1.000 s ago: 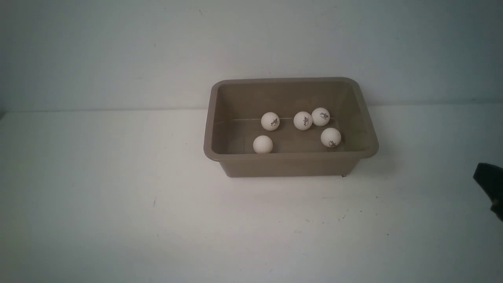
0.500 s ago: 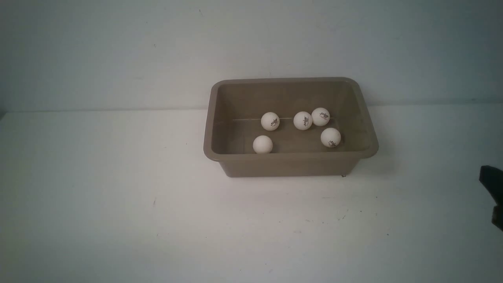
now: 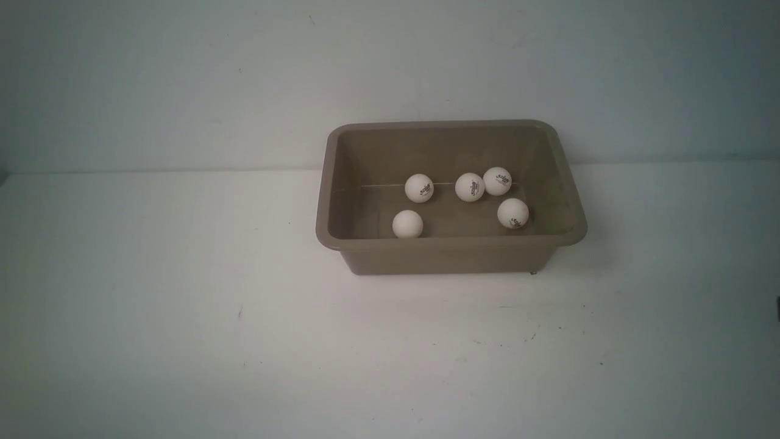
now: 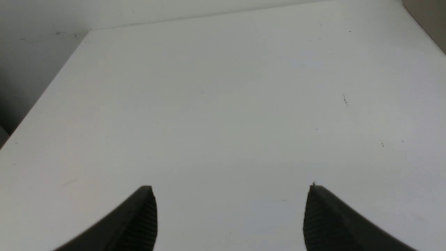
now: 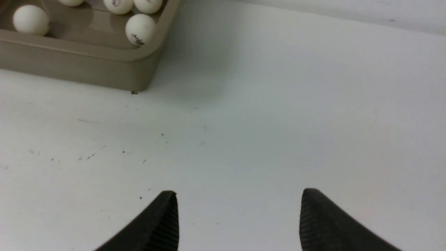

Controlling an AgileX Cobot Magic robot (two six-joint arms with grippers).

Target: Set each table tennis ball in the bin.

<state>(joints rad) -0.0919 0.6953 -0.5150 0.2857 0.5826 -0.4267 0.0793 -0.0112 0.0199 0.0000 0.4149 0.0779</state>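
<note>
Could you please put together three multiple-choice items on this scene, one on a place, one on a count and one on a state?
1. Where do the table tennis balls lie?
A. On the table in front of the bin
B. Inside the bin
C. Between a gripper's fingertips

2. How many balls are in the bin?
A. Three
B. Four
C. Five

3. How does the right gripper stand?
A. Open, with nothing between its fingertips
B. Shut on a ball
C. Gripping the bin's rim

Answers:
1. B, since the front view shows every ball on the bin's floor and none on the table.
2. C, since five white balls can be counted there, two of them touching near the far wall.
3. A, since the right wrist view shows its fingertips apart over bare table, away from the bin.
</note>
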